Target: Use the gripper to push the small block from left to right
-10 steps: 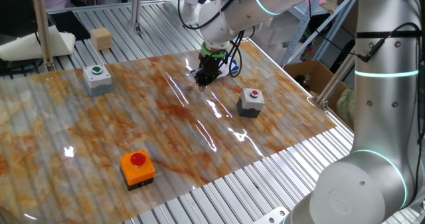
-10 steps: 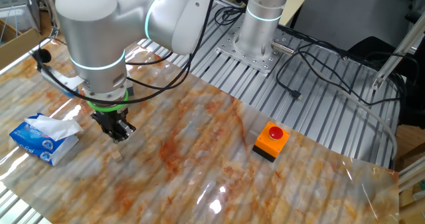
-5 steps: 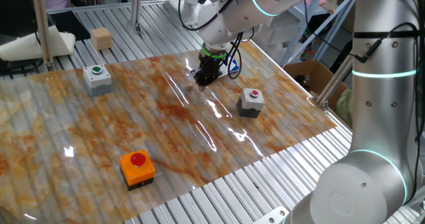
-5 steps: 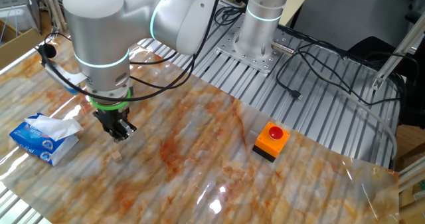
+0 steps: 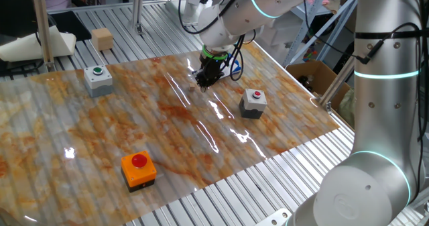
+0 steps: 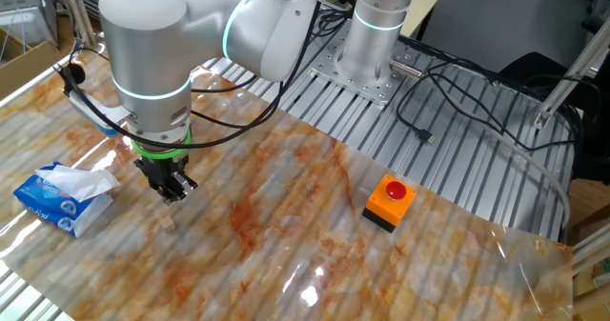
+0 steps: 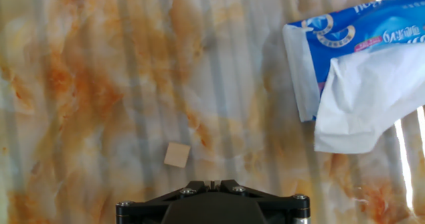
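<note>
Small block (image 7: 177, 155), tiny pale tan cube

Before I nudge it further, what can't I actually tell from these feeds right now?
- Gripper height over the table: neither fixed view settles it.
- Small block: clear in the hand view, a speck in both fixed views.
- Tissue pack: cut off by the hand view's right edge.

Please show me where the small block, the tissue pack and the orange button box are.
small block (image 7: 177, 155), hand view, top face.
tissue pack (image 6: 50, 203), the other fixed view, blue wrapper.
orange button box (image 5: 140, 172), one fixed view, orange front side.
</note>
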Robot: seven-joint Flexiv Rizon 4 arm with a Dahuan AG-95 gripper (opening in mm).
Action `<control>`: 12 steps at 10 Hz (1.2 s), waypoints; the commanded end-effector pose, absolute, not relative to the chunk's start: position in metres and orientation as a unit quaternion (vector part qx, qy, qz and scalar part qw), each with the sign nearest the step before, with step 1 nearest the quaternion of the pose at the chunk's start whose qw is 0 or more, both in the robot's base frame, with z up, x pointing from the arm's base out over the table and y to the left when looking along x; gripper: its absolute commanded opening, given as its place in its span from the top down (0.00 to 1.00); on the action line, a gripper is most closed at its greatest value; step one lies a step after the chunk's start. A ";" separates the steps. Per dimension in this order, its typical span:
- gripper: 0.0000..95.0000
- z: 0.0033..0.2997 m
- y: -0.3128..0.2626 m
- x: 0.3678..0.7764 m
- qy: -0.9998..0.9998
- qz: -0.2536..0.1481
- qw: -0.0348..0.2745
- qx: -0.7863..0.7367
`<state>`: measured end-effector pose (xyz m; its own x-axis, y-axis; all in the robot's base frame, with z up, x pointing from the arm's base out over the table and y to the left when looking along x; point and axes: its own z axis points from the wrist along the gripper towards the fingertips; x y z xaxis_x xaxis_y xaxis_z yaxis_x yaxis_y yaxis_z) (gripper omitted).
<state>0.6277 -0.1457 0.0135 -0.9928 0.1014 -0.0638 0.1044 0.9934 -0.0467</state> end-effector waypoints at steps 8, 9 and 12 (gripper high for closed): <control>1.00 0.012 -0.161 0.652 0.998 -0.028 0.029 0.045; 1.00 0.009 -0.160 0.653 0.998 -0.027 0.029 0.047; 1.00 0.007 -0.159 0.654 0.998 -0.023 0.031 0.053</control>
<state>0.6542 -0.1592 0.0073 -0.9924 0.1048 -0.0651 0.1076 0.9933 -0.0411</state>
